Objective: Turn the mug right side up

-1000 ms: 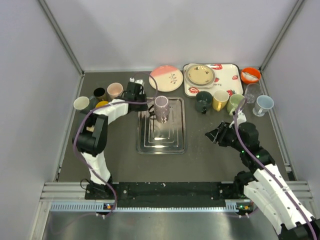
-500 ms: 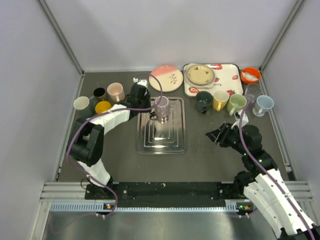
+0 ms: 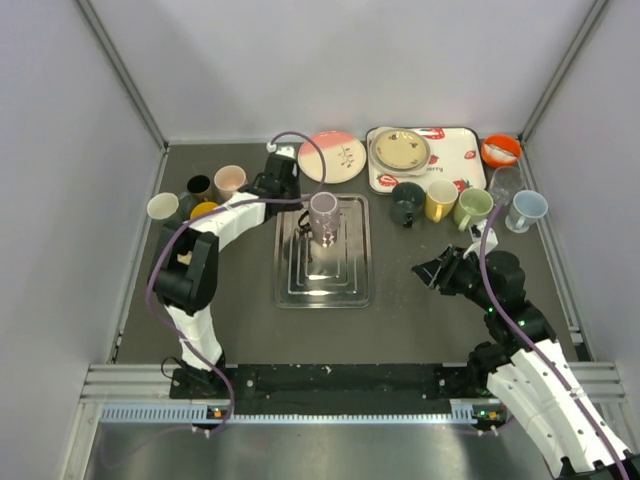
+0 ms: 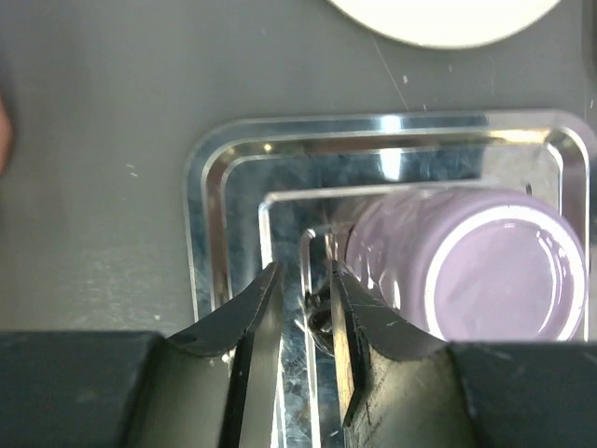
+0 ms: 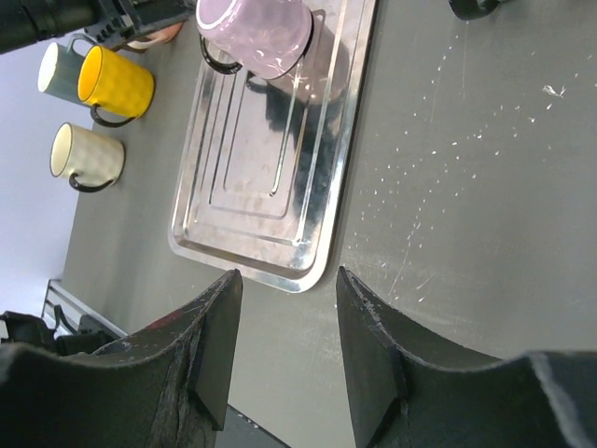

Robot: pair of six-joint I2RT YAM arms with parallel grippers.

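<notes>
A purple mug [image 3: 323, 212] stands upside down, base up, at the far end of the metal tray [image 3: 322, 280]. It also shows in the left wrist view [image 4: 466, 261] and the right wrist view [image 5: 254, 33]. Its dark handle [image 4: 322, 319] points toward my left arm. My left gripper [image 4: 303, 271] is low over the tray at the mug's left side. Its jaws stand narrowly apart near the handle, with a slit still showing between them. My right gripper [image 5: 284, 280] is partly open and empty above the table, right of the tray.
Several mugs [image 3: 200, 195] stand at the back left, and more mugs [image 3: 440, 200] at the back right. A pink plate [image 3: 335, 155], a patterned tray with a plate [image 3: 412, 155] and an orange bowl [image 3: 500, 150] line the back edge.
My left wrist has shifted back and its gripper has risen near the mug's handle. The mug has stayed in place. My right arm has barely moved.
</notes>
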